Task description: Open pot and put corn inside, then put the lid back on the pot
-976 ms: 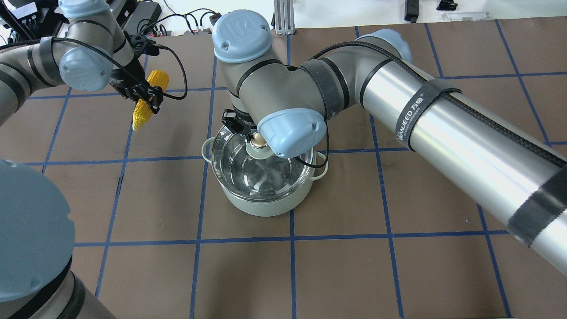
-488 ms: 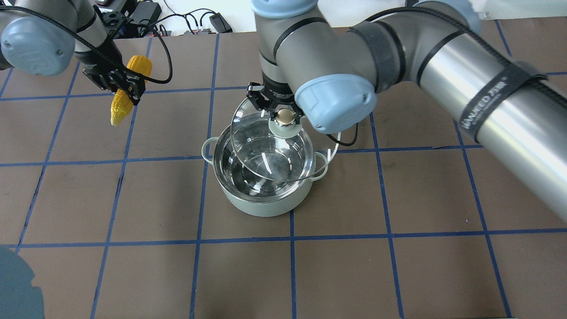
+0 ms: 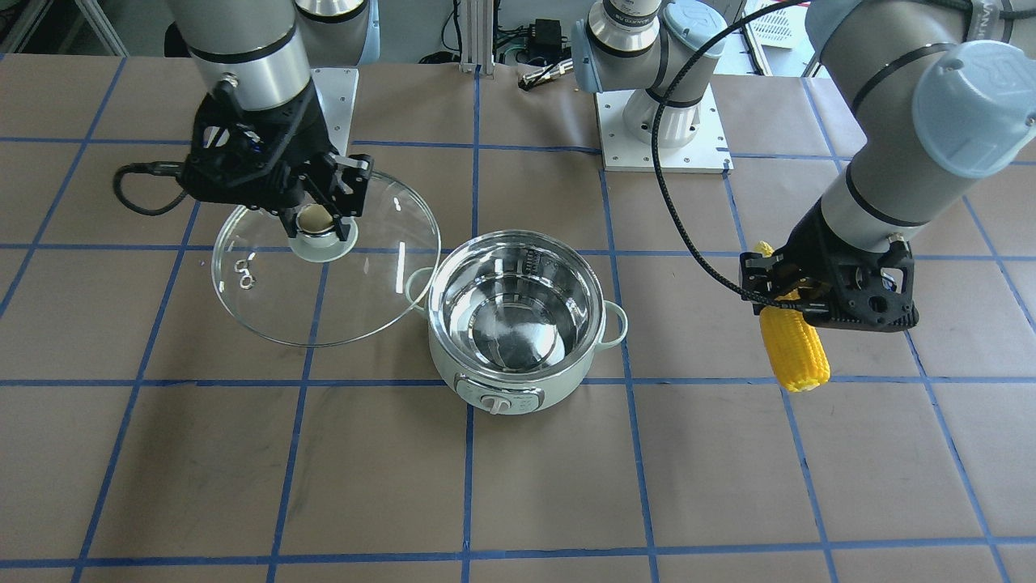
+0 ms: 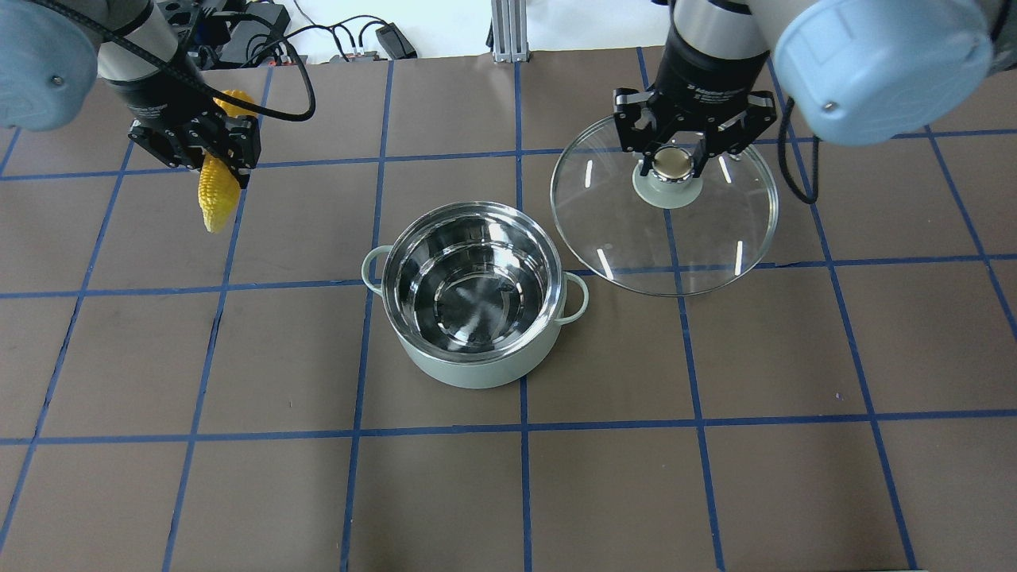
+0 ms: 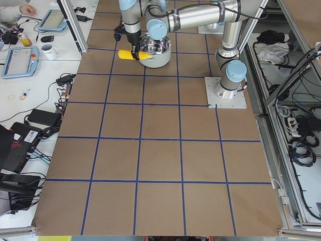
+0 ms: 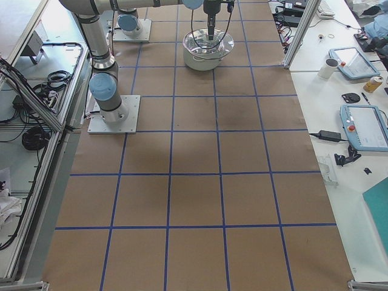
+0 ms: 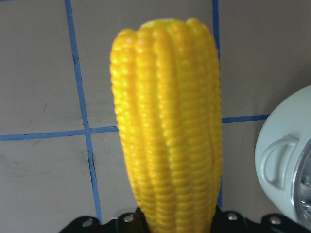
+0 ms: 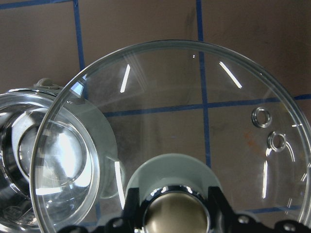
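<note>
The mint-green pot stands open mid-table, its steel inside empty. My right gripper is shut on the ball knob of the glass lid and holds it in the air beside the pot, clear of the rim. The lid also fills the right wrist view. My left gripper is shut on the yellow corn, which hangs roughly level above the table, well apart from the pot on its other side.
The table is brown paper with a blue tape grid. The arm bases stand on plates at the robot's edge. Cables and power bricks lie beyond the far edge, past the left arm.
My right gripper has lifted the lid off the pot and carried it away to the right. My left gripper with the corn has shifted slightly left and farther back.
</note>
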You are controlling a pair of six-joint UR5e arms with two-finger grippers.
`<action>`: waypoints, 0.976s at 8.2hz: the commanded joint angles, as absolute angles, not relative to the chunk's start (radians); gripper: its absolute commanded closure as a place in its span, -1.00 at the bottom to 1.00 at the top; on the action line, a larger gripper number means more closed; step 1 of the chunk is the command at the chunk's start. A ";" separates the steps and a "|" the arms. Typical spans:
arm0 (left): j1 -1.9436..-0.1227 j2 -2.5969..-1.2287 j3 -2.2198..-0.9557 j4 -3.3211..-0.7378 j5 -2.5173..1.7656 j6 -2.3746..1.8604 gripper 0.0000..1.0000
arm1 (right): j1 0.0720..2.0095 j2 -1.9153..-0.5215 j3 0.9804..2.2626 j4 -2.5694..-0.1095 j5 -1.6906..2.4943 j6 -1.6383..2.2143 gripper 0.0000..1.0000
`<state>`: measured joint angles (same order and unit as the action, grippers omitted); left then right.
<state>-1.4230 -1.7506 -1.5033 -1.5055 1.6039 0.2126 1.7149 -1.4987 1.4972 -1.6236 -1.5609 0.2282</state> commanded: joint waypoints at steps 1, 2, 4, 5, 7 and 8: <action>-1.555 -1.713 -1.508 -1.526 1.575 0.004 1.00 | 1.638 -1.522 1.499 -1.562 -1.560 0.126 0.71; -1.624 -1.715 -1.509 -1.526 1.572 -0.047 1.00 | 1.637 -1.522 1.500 -1.560 -1.560 0.126 0.71; -1.745 -1.726 -1.523 -1.531 1.572 -0.087 1.00 | 1.637 -1.522 1.500 -1.554 -1.562 0.123 0.74; -1.793 -1.730 -1.563 -1.525 1.540 -0.148 1.00 | 1.637 -1.522 1.500 -1.549 -1.560 0.121 0.74; -1.827 -1.733 -1.618 -1.516 1.509 -0.153 1.00 | 1.637 -1.522 1.502 -1.548 -1.560 0.121 0.74; -1.827 -1.743 -1.638 -1.514 1.509 -0.150 1.00 | 1.637 -1.522 1.502 -1.548 -1.560 0.121 0.74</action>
<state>-1.8091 -1.7321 -1.5956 -1.5181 1.5209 -0.1450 1.6368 -1.5216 1.5014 -1.5488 -1.5602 0.1214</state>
